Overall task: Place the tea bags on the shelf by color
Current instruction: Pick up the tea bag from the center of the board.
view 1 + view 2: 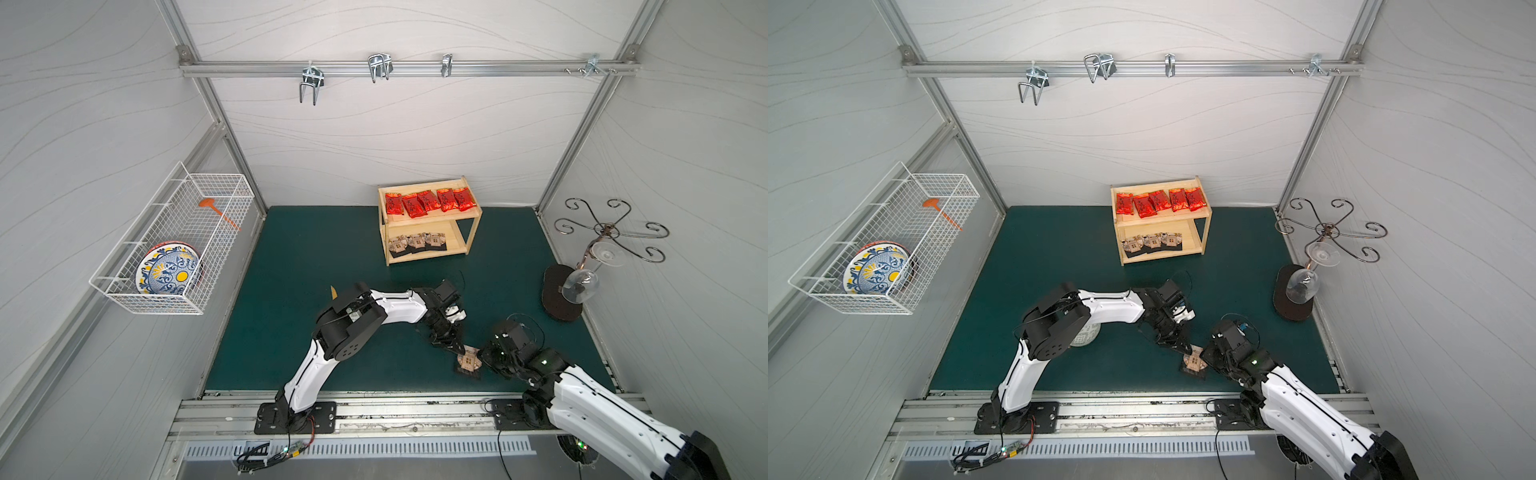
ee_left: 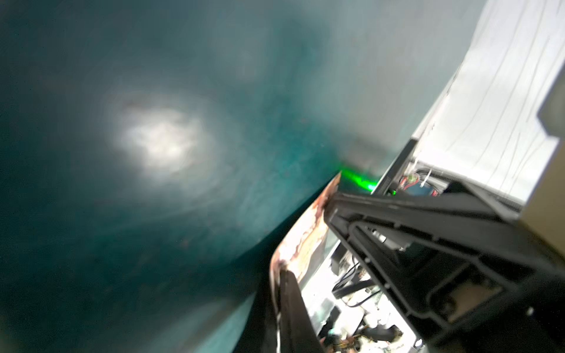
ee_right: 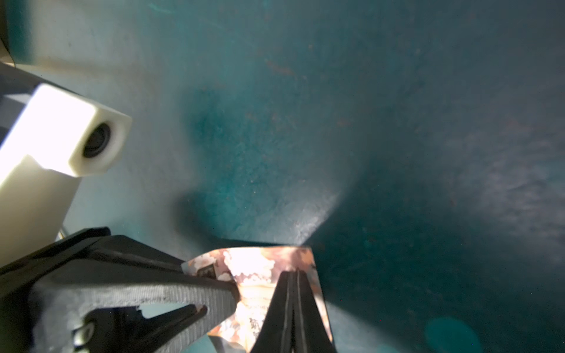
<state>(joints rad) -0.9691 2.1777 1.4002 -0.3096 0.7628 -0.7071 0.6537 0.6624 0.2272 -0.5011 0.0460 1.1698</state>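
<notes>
Where top views obscure contact, the right wrist view shows left gripper (image 3: 220, 302) and right gripper (image 3: 294, 293) both pinching the tan tea bag (image 3: 253, 262).

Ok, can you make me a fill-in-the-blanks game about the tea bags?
The shelf holds ___ red tea bags on its top board.
Its lower board holds ___ black-edged tea bags.
The left fingers and right fingers both pinch a tea bag with ___ edges.
Missing words: five; three; black.
</notes>
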